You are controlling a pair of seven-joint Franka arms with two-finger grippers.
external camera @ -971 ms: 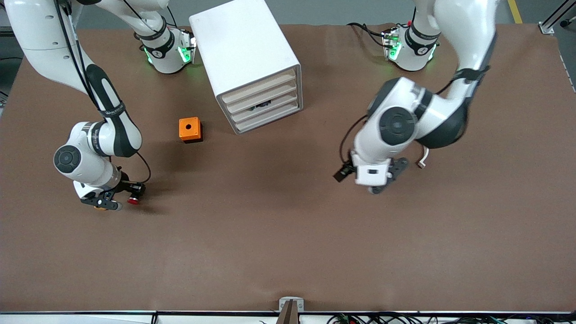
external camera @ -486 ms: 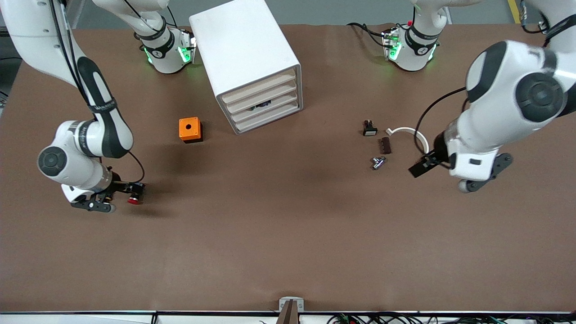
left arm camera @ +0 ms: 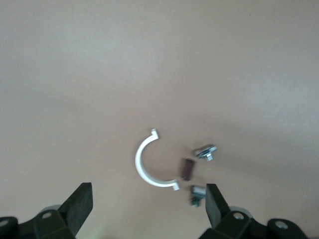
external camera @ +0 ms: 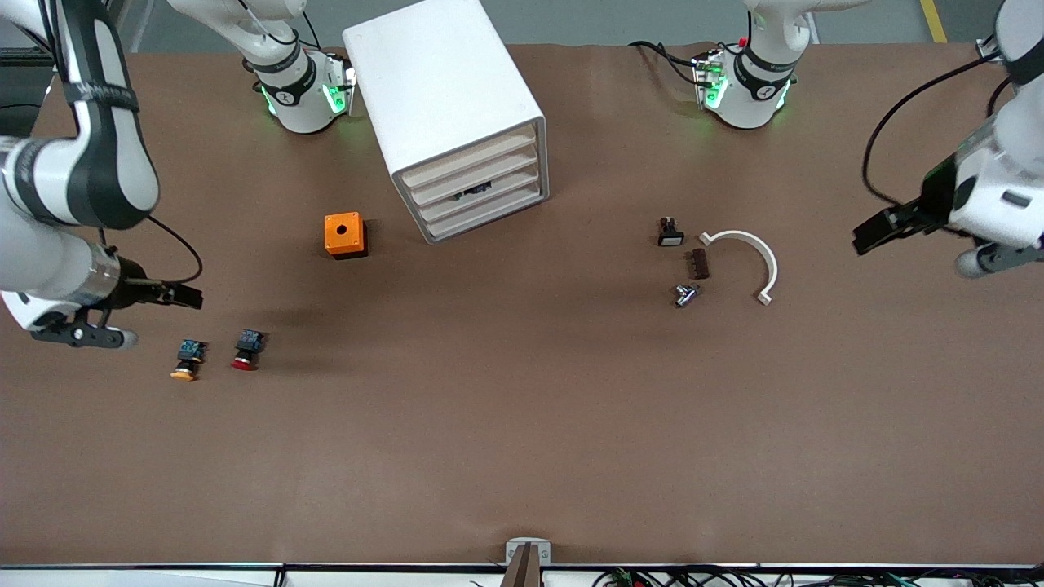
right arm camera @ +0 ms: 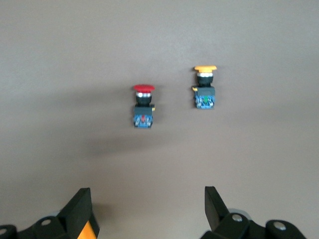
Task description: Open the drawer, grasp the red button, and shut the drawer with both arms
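A brown table (external camera: 522, 424) holds a white drawer cabinet (external camera: 447, 106) with four pale drawer fronts, all pushed in, standing between the two arm bases; a small orange box with a round hole in its top (external camera: 344, 235) sits beside the cabinet, toward the right arm's end of the table.

The button with a round red mushroom cap on a short dark blue-black body (external camera: 245, 350) lies on its side on the bare table toward the right arm's end, nearer to the front camera than the orange box; just beside it, and apart from it, lies a similar button with a yellow-orange cap (external camera: 188, 359); nothing touches either one.

The right gripper (right arm camera: 147, 211) hangs over the table near the two buttons, its black fingers (right arm camera: 79, 211) spread wide with nothing between them.

The left gripper (left arm camera: 148, 209) hangs over the left arm's end of the table, fingers (left arm camera: 79, 206) likewise wide apart and empty.

Toward that end lie a white half-ring clamp (external camera: 749, 254), a small black switch with a white face (external camera: 670, 232), a little dark brown block (external camera: 699, 263) and a small silver metal fitting (external camera: 686, 294), close together but separate.
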